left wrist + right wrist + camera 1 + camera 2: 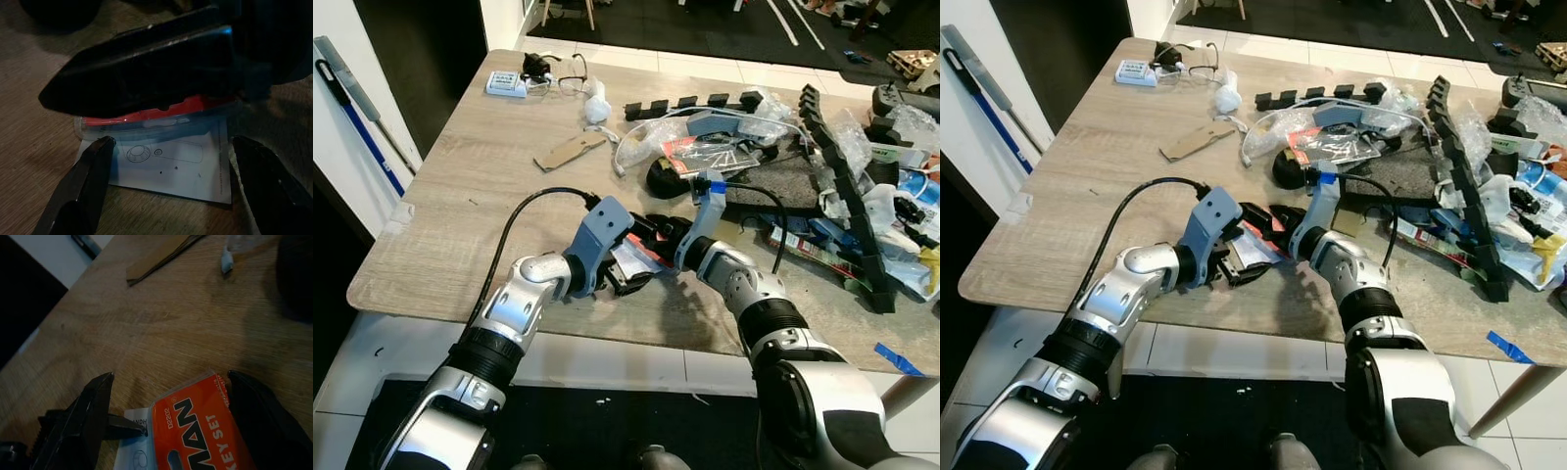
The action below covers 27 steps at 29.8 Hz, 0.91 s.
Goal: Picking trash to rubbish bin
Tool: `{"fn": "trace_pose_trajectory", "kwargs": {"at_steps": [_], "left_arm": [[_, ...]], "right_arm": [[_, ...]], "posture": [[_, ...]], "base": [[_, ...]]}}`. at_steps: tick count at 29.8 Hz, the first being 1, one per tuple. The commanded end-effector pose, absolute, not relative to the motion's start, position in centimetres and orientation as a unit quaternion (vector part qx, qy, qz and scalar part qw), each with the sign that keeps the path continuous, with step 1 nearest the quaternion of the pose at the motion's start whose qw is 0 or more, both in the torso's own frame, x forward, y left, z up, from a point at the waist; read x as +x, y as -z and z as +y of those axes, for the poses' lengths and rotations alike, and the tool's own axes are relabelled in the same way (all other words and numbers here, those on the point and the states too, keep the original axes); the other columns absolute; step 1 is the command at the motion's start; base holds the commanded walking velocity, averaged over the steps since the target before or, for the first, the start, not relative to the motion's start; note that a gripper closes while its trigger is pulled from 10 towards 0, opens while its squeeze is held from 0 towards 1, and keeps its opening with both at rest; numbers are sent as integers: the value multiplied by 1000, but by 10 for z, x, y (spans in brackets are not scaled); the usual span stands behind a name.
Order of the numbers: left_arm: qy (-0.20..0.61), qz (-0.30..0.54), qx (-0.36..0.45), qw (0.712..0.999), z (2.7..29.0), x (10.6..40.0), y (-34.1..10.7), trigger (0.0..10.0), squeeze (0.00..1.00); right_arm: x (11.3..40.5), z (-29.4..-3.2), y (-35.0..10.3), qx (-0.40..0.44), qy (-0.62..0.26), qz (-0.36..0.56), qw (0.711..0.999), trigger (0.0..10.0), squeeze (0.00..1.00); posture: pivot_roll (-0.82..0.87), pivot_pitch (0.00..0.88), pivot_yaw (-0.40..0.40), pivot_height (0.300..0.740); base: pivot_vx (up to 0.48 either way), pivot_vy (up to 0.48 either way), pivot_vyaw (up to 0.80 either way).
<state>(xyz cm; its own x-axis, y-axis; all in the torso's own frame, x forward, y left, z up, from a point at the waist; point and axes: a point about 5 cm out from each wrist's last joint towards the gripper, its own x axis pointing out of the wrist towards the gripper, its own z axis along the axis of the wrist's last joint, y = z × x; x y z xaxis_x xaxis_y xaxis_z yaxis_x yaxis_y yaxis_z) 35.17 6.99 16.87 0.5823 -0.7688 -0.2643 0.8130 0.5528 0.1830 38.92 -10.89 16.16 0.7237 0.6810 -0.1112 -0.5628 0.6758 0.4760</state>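
Note:
A red and white key-set package (632, 257) lies flat on the wooden table (480, 196) near its front edge. My left gripper (628, 280) comes at it from the left. In the left wrist view the left gripper (171, 161) is open and its fingers straddle the package's white printed card (166, 169). My right gripper (658, 233) reaches in from the right, tip to tip with the left one. In the right wrist view the right gripper (171, 396) is also open, with the orange "KEY SET" face (195, 431) between its fingers.
A heap of black foam strips (847, 186), plastic bags (656, 137) and packaging covers the table's right half. A cardboard scrap (570, 150), glasses (570, 76) and a small white box (506, 84) lie further back. A mop handle (357, 108) leans at the left wall.

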Motion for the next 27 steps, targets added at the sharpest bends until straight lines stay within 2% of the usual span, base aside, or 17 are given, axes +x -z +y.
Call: {"fn": "trace_pose_trajectory", "kwargs": {"at_steps": [1, 7, 8, 10, 11, 12, 13, 15, 16, 17, 18, 19, 20, 27], "left_arm": [[462, 145, 136, 864, 71, 342, -138, 10000, 0], [472, 145, 131, 859, 66, 338, -137, 10000, 0], [473, 145, 131, 859, 65, 338, -137, 10000, 0], [473, 145, 130, 860, 65, 338, -138, 10000, 0], [472, 144, 129, 860, 64, 338, -138, 10000, 0], [472, 144, 128, 861, 64, 338, -138, 10000, 0], [471, 144, 126, 861, 63, 339, -138, 10000, 0], [470, 143, 125, 862, 63, 339, -139, 10000, 0], [468, 142, 122, 864, 62, 339, -139, 10000, 0], [466, 141, 119, 865, 62, 339, -140, 10000, 0], [464, 140, 118, 867, 62, 339, -140, 10000, 0], [462, 139, 114, 868, 62, 340, -140, 10000, 0], [460, 138, 111, 870, 62, 340, -141, 10000, 0], [457, 137, 107, 872, 62, 342, -142, 10000, 0]], "right_arm": [[381, -108, -139, 211, -338, 200, 895, 10000, 0], [380, -101, -146, 257, -361, 212, 871, 10000, 0], [380, -100, -148, 265, -366, 213, 866, 9255, 0], [379, -98, -150, 274, -372, 213, 861, 9098, 0], [379, -95, -153, 288, -380, 213, 853, 7255, 0], [379, -94, -156, 297, -385, 212, 848, 7255, 0], [379, -92, -158, 304, -389, 211, 843, 4549, 0], [378, -91, -160, 310, -392, 210, 840, 4549, 0], [378, -90, -166, 328, -400, 206, 831, 3098, 0], [379, -90, -169, 337, -402, 203, 827, 2314, 0], [379, -90, -171, 344, -403, 202, 824, 2314, 0], [379, -90, -173, 348, -403, 200, 822, 275, 0], [380, -90, -175, 352, -404, 198, 821, 0, 0], [379, -93, -176, 353, -400, 202, 822, 0, 0]], "posture": [[6, 293, -73, 740], [4, 294, -74, 740], [2, 292, -75, 740], [1, 292, -73, 740], [1, 292, -73, 740], [1, 291, -74, 740], [1, 291, -74, 740], [1, 291, -74, 740], [0, 289, -74, 740], [0, 288, -73, 740], [0, 288, -73, 740], [-1, 287, -73, 740], [-1, 287, -73, 740], [-3, 284, -73, 740]], "base": [[0, 0, 0], [0, 0, 0], [0, 0, 0], [0, 0, 0], [0, 0, 0], [0, 0, 0], [0, 0, 0], [0, 0, 0], [0, 0, 0], [0, 0, 0], [0, 0, 0], [0, 0, 0], [0, 0, 0], [0, 0, 0]]}}
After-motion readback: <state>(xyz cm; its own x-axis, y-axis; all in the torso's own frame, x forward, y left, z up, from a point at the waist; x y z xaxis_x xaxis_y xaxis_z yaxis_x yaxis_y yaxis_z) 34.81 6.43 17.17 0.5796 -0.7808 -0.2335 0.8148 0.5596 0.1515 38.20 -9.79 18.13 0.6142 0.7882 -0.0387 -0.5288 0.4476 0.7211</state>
